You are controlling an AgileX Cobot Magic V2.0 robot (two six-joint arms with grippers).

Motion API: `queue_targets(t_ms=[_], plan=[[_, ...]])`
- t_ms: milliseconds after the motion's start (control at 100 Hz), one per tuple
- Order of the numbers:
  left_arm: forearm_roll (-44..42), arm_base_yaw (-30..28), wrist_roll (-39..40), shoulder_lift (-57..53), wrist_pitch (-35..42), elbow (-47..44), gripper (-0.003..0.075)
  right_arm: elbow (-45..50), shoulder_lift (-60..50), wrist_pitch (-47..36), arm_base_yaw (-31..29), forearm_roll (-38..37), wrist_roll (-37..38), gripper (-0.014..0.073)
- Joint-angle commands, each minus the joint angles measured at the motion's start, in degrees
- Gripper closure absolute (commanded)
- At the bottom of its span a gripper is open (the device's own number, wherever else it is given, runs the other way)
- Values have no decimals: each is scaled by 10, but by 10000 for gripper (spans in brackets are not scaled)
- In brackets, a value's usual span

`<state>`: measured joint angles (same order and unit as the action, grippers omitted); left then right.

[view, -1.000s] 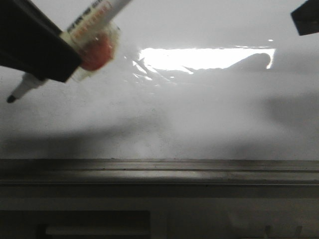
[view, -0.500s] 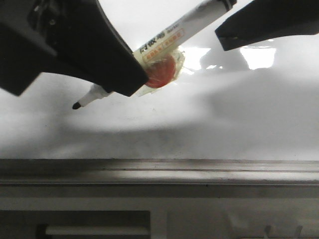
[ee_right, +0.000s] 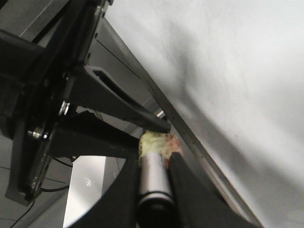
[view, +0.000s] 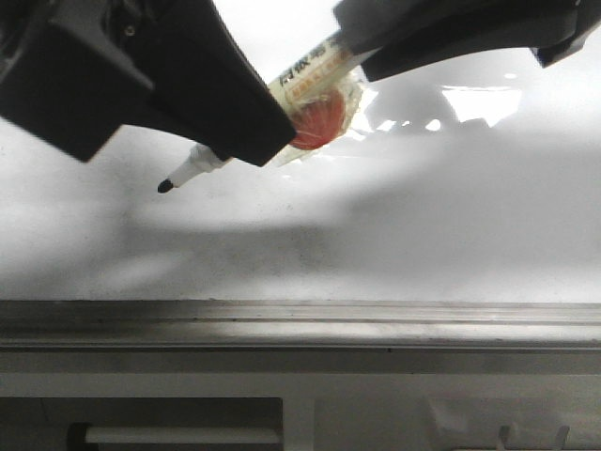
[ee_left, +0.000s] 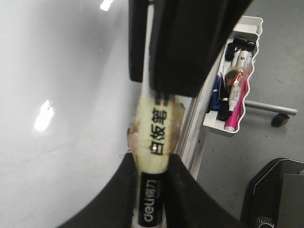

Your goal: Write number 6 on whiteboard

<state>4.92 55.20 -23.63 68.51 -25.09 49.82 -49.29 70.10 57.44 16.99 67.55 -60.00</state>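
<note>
Front view: whiteboard [view: 394, 225] filled the middle of the frame, bare white with glare upper right, grey ledge [view: 300, 324] along its lower edge; no number 6 visible on it. Marker [view: 192, 171] slanted across upper centre, black tip pointing lower left, just off or at the board, contact unclear. Left gripper [view: 235, 141] in upper left was clamped on the marker barrel. Right gripper [view: 352, 52] at top right was closed on the marker's rear end. Pen tray [ee_left: 235, 71] sat at the left wrist view's upper right.
</note>
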Motion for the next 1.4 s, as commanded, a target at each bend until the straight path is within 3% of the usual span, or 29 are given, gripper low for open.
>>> queue_targets(t_ms=[0,80,210,280,390,580,790,940,1170,1390], plan=[[5,5,2,-11,46,23,698,-18,-9,11,-1,35,-16,658],[5,5,2,-11,42,24,571,-18,-9,14,-1,35,-30,658],[5,-6,2,-19,41,24,239,-17,-20,5,-1,38,-39,653],[7,-21,6,-33,44,24,155,-15,-31,4,-1,35,-40,645],[34,-63,6,-71,47,22,176,2,-67,-25,-1,33,-41,645],[139,-180,6,-169,77,-27,267,57,-169,-149,-1,33,-41,645],[243,-267,6,-286,161,-142,272,104,-244,-236,-1,32,-41,645],[266,-291,6,-344,193,-193,272,110,-251,-297,-1,29,-41,645],[265,-295,6,-363,198,-202,273,110,-225,-383,-1,29,-41,645],[265,-295,6,-363,201,-202,273,110,-160,-329,-1,16,-41,644]])
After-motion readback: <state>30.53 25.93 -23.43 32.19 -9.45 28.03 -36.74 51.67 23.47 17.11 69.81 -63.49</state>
